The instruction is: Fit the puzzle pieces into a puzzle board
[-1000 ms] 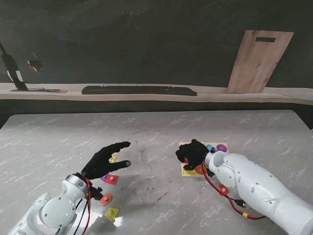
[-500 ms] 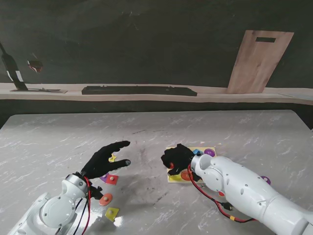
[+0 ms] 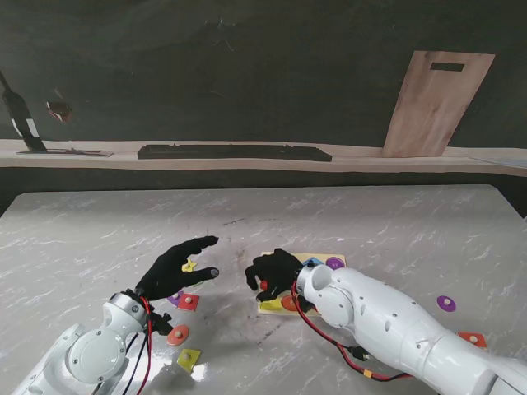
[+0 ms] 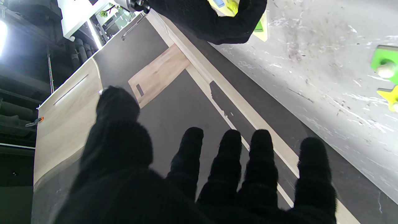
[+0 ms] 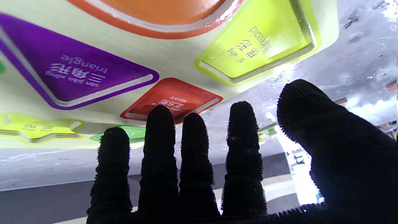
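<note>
Grey marbled surface (image 3: 387,222), scuffed dark near its middle, against a dark wall with a pale wooden ledge (image 3: 247,158) and a leaning wooden board (image 3: 436,103). Puzzle board (image 3: 317,262) near the middle, under the right hand (image 3: 272,276), fingers curled down over its left part, dragging it to the left. Left hand (image 3: 177,267) open, hovering over loose pieces (image 3: 188,301). Purple piece (image 3: 445,303) well apart on the right.

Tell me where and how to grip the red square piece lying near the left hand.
Pinch the pale round knob on the red square piece from above, with thumb and fingertip. The piece lies flat on the table, so its thin edges give little purchase; the knob stands up. The open left hand hovers nearby.
</note>
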Robot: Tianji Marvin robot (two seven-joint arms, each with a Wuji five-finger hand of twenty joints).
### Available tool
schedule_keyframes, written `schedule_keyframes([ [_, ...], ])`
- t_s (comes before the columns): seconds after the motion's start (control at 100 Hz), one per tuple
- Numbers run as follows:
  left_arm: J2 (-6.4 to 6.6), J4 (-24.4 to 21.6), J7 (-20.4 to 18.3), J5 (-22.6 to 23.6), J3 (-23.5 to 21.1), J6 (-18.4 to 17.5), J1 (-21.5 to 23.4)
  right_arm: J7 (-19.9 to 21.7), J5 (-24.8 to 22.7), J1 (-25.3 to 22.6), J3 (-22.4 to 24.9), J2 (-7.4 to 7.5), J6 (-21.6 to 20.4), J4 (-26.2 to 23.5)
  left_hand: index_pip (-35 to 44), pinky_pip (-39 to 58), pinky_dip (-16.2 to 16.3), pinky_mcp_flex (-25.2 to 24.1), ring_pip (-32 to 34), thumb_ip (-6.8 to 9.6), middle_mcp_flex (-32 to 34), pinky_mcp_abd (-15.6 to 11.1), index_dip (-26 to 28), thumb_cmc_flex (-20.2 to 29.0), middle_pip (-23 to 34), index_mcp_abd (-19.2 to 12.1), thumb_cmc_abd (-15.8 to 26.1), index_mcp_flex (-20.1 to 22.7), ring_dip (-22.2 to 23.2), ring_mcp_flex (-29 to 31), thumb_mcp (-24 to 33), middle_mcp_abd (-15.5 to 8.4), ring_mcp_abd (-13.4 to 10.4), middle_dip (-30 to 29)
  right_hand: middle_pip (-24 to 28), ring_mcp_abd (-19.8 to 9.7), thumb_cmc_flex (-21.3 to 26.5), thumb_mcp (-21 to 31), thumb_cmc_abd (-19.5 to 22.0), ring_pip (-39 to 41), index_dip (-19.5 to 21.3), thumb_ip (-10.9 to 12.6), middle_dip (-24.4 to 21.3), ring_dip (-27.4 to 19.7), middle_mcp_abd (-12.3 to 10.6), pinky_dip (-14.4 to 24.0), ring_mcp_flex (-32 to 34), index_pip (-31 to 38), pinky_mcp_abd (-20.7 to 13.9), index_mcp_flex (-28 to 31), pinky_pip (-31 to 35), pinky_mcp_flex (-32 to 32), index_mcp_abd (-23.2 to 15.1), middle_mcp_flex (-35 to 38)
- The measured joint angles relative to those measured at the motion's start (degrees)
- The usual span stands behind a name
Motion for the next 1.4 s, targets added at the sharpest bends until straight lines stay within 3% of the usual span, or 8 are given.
schedule_keyframes([
  [0.11, 0.00, 0.0, -0.2, -0.3, 0.0, 0.0, 0.0, 0.4, -0.6, -2.2, 2.9, 0.02, 1.0, -2.3, -0.1, 0.0, 0.0, 0.0, 0.0, 0.00, 0.0, 0.0, 0.0, 0.0, 0.0, 0.0, 0.0, 0.5, 0.0, 0.0, 0.0, 0.0, 0.0, 0.0, -3.2, -0.7, 0.0, 0.0, 0.2, -7.4, -0.6, 0.0, -1.7, -4.4, -0.2, -0.1, 0.0, 0.0, 0.0, 0.0, 0.0, 0.7, 0.0, 0.0],
  [0.32, 0.10, 0.0, -0.9, -0.8, 0.9, 0.4, -0.4, -0.2, -2.6, -8.6, 12.3, 0.71, 1.6, -9.1, -0.1, 0.0, 0.0, 0.0, 0.0, 0.00, 0.6, 0.0, 0.0, 0.0, 0.0, 0.0, 0.0, 0.5, 0.0, 0.0, 0.0, 0.0, 0.0, 0.0, -6.1, -0.7, 0.0, -0.6, 1.3, -13.0, -0.6, 0.0, -2.9, -7.2, -0.6, -0.2, -0.1, -1.1, 0.0, -0.2, -0.4, 0.0, 0.0, 0.0],
  [0.49, 0.16, 0.1, -1.2, -0.9, 2.5, 2.0, -1.4, -1.7, -8.6, -14.4, 21.2, 2.02, 0.8, -15.8, -0.1, 0.0, 0.0, 0.0, 0.0, 0.00, 0.6, 0.0, 0.0, 0.0, 0.0, 0.0, 0.1, 0.5, 0.0, 0.0, 0.0, 0.0, 0.0, 0.0, -8.4, -0.7, -0.7, -2.2, 2.1, -17.6, -1.3, 0.0, -3.7, -9.3, -0.7, -2.2, -1.0, -3.6, 0.1, -5.5, -2.3, -1.3, -0.1, -1.8],
  [0.56, 0.33, 0.1, -3.3, -0.4, 2.9, 3.0, -2.0, -1.8, -10.4, -16.5, 24.7, 2.61, -0.3, -17.8, -0.1, 0.0, 0.0, -0.3, 0.0, 0.00, 0.6, 0.0, 0.0, 0.0, 0.0, 0.0, 0.1, 0.5, 0.0, -0.1, 0.0, 0.0, 0.0, 0.0, -9.7, -0.7, -0.7, -2.8, 2.3, -18.8, -1.5, 0.0, -4.3, -10.0, -0.7, -2.6, -1.3, -5.0, 0.1, -7.5, -2.9, -1.7, -0.1, -3.0],
  [0.72, 1.12, 1.6, -4.1, 2.7, 6.3, 4.7, -4.8, 0.7, -13.5, -20.4, 31.9, 4.20, -2.0, -21.5, -0.1, -0.3, 0.0, -0.6, 0.0, 0.00, -0.1, 0.0, 0.0, 0.0, -0.1, 0.0, 0.1, 0.5, 0.0, -0.3, 0.0, 0.0, 0.0, 0.0, -12.0, -0.7, -2.6, -5.9, 3.0, -23.6, -2.9, -0.4, -5.0, -11.5, -0.8, -3.3, -3.0, -8.0, 0.1, -15.1, -4.2, -2.6, 0.2, -6.3],
  [0.9, 1.10, 5.7, -4.2, 2.1, 11.1, 6.9, -9.7, 3.4, -17.2, -23.4, 37.7, 5.76, -3.4, -22.7, -0.1, -1.3, 0.0, -1.4, -0.3, 0.00, -2.3, 0.0, 0.0, 0.0, -0.1, 0.0, 0.1, 0.5, 0.0, -2.0, 0.0, 0.0, 0.0, 0.0, -14.0, -0.7, -3.5, -7.7, 3.0, -28.1, -3.6, -0.5, -6.7, -13.0, -0.9, -3.8, -4.1, -9.5, 0.1, -17.9, -5.3, -2.8, 0.4, -7.8],
  [1.05, 1.05, 9.9, -4.1, 7.6, 15.3, 7.3, -14.5, 4.0, -21.7, -25.9, 40.9, 6.96, -3.5, -23.1, -0.1, -4.9, -2.0, -2.8, -1.8, 0.00, -5.3, 0.0, 0.0, 0.0, -0.1, 0.0, 0.1, 0.4, -0.9, -4.6, 0.0, 0.0, -0.1, 0.0, -15.0, -0.7, -3.5, -8.2, 3.0, -29.4, -3.6, -0.5, -6.7, -13.3, -0.9, -3.9, -4.4, -9.9, 0.1, -18.3, -6.1, -2.9, 0.5, -7.8],
  [1.4, 0.88, 18.8, -5.4, 8.8, 26.1, 7.9, -26.0, 2.9, -29.4, -28.0, 42.8, 8.78, -1.8, -20.1, 0.6, -8.1, -3.0, -4.3, -2.6, 0.00, -9.8, 0.0, 0.0, 1.4, -0.2, 0.2, 0.0, -3.3, -2.2, -7.9, 0.0, 0.0, -0.6, 0.0, -15.8, -0.7, -3.5, -8.2, 2.7, -30.1, -4.2, -0.5, -7.3, -13.5, -1.5, -4.4, -4.4, -10.7, 0.1, -18.9, -6.8, -3.1, 0.5, -9.0],
])
